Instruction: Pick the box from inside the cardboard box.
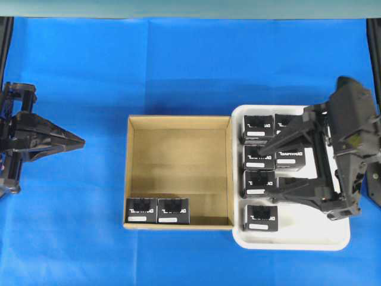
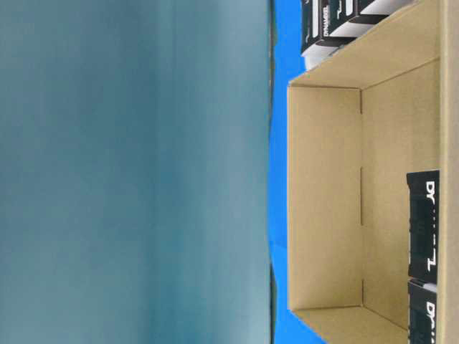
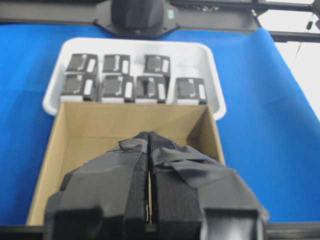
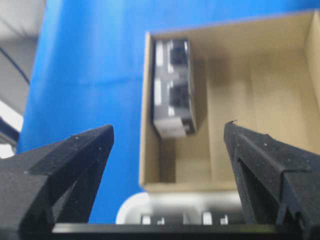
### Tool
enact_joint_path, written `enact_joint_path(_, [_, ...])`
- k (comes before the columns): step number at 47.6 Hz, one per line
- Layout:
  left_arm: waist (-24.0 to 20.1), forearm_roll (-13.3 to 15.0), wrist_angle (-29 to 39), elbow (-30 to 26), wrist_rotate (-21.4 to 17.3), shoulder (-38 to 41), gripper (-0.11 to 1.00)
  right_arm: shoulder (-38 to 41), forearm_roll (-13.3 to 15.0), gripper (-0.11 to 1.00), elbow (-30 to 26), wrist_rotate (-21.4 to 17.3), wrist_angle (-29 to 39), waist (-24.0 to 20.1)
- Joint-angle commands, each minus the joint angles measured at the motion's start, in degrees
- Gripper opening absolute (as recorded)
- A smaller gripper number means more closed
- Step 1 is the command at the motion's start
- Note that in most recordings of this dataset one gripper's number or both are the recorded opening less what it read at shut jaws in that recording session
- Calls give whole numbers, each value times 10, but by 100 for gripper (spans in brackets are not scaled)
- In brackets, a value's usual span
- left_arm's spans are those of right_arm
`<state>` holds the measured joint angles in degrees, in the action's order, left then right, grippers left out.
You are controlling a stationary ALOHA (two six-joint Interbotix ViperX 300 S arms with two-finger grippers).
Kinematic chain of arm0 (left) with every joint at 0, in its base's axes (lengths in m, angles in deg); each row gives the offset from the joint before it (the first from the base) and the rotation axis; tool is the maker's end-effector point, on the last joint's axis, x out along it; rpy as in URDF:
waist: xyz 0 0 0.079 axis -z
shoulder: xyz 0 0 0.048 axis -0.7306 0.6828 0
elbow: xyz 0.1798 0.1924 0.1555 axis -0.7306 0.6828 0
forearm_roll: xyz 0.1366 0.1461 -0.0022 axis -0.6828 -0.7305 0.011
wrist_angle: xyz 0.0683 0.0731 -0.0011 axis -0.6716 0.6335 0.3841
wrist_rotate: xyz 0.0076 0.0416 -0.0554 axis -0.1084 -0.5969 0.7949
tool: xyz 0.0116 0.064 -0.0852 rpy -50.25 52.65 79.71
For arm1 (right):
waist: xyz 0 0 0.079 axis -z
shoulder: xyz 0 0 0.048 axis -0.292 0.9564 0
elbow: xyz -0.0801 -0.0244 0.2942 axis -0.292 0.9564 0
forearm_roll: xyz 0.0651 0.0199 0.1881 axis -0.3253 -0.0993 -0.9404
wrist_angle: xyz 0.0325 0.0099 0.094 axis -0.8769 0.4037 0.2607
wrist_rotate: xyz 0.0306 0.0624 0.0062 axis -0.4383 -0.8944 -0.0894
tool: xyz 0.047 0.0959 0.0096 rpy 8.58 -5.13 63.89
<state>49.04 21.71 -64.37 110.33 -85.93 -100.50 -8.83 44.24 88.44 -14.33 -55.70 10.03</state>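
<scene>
Starting at the left edge of the overhead view, my left gripper (image 1: 74, 142) rests over the blue cloth (image 1: 178, 65), its taped fingers pressed together to a point with nothing between them; my left wrist view shows the same sealed seam.

Centre frame sits the cardboard box (image 1: 178, 122), a shallow square brown carton with low walls and a bare corrugated floor. Two small black boxes stand side by side against its bottom wall, in the lower-left corner: the box (image 1: 141, 210) at the far left, touching its twin, the second box (image 1: 173, 210). Each is a black cuboid with white lettering along the top and a white label strip at the lower edge. In the table-level view they show only as cut-off black slabs at the right border.

Right of the carton, touching its wall, lies the white tray (image 1: 297, 241), holding more of the same black boxes in columns. My right gripper (image 1: 269, 164) hangs above that tray, jaws spread wide and gripping nothing; its wrist view frames the two black boxes in the carton between my dark fingertips (image 4: 95, 145).
</scene>
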Motion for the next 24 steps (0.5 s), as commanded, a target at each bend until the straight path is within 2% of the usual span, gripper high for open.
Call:
enact_joint_path(1, [5,-1,-3,-15,-2,2,-4,-6,0,93,4,1,-26,1])
enact_joint_path(24, [11,-1,-3,-16,-2,1,-4,-79,-1,93,43,2,-58,5])
